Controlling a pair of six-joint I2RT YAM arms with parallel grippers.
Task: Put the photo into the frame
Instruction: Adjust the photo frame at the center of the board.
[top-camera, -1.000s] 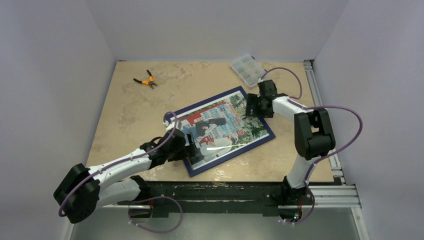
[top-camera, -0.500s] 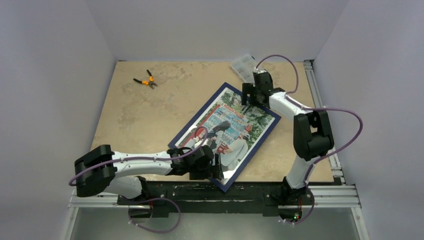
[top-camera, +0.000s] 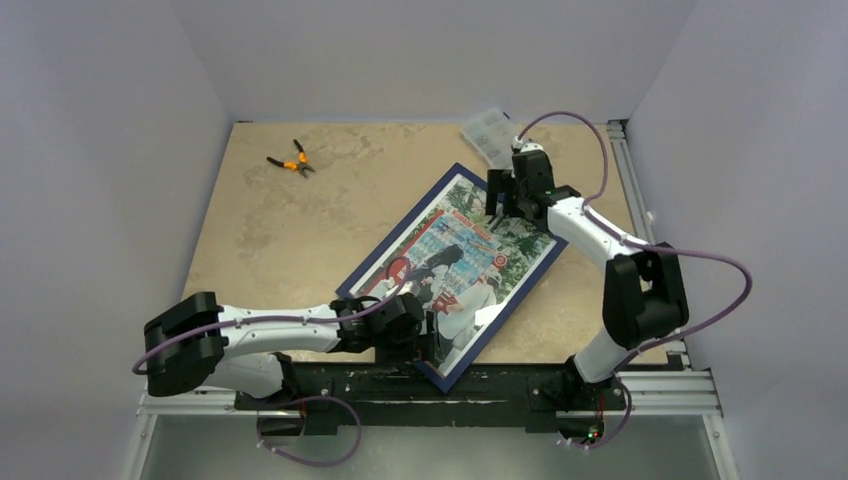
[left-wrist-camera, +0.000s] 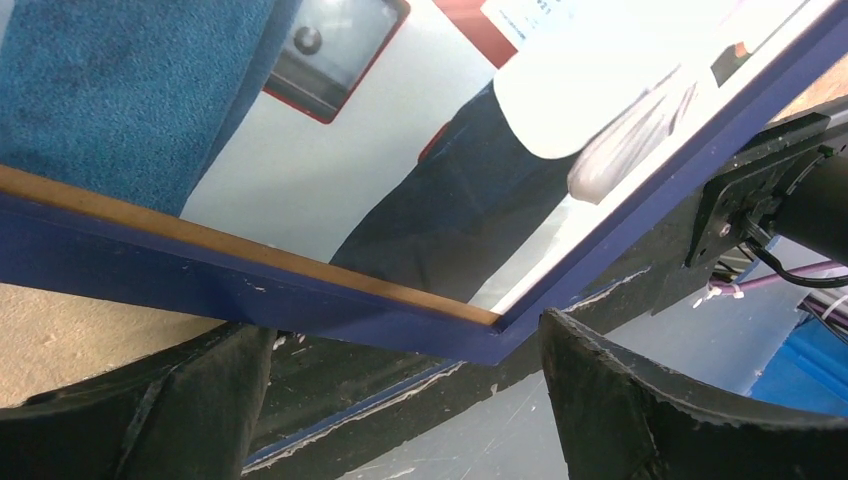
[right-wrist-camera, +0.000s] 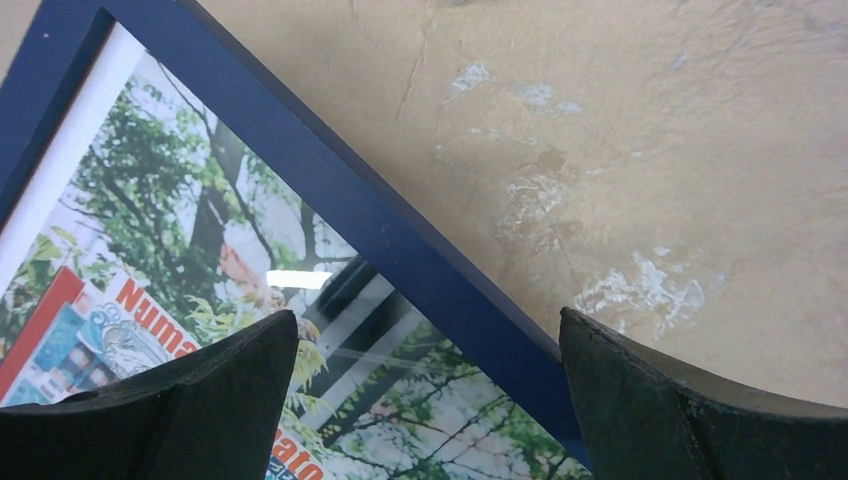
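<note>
The dark blue frame (top-camera: 397, 230) lies diagonally on the table, blue face up. The photo (top-camera: 460, 250) of two people, vending machines and trees shows behind its pane. The frame's near corner overhangs the table's front edge. My left gripper (top-camera: 425, 340) is open and straddles that near corner. In the left wrist view, the left gripper (left-wrist-camera: 400, 330) has the frame rail (left-wrist-camera: 250, 285) and the photo (left-wrist-camera: 300, 170) just beyond its fingers. My right gripper (top-camera: 505, 205) is open above the far right rail. In the right wrist view, the right gripper (right-wrist-camera: 428, 318) spans the blue rail (right-wrist-camera: 400, 250) and the photo's trees (right-wrist-camera: 150, 200).
Orange-handled pliers (top-camera: 290, 160) lie at the back left. A clear plastic parts box (top-camera: 488, 130) sits at the back, just behind the right gripper. A black bar (top-camera: 330, 380) runs along the table's front edge, and an aluminium rail (top-camera: 645, 240) along the right side.
The frame with the photo has turned from nearly flat across to steeply diagonal and slid toward the front edge. My left gripper swung to its near corner; the right gripper followed the far rail.
</note>
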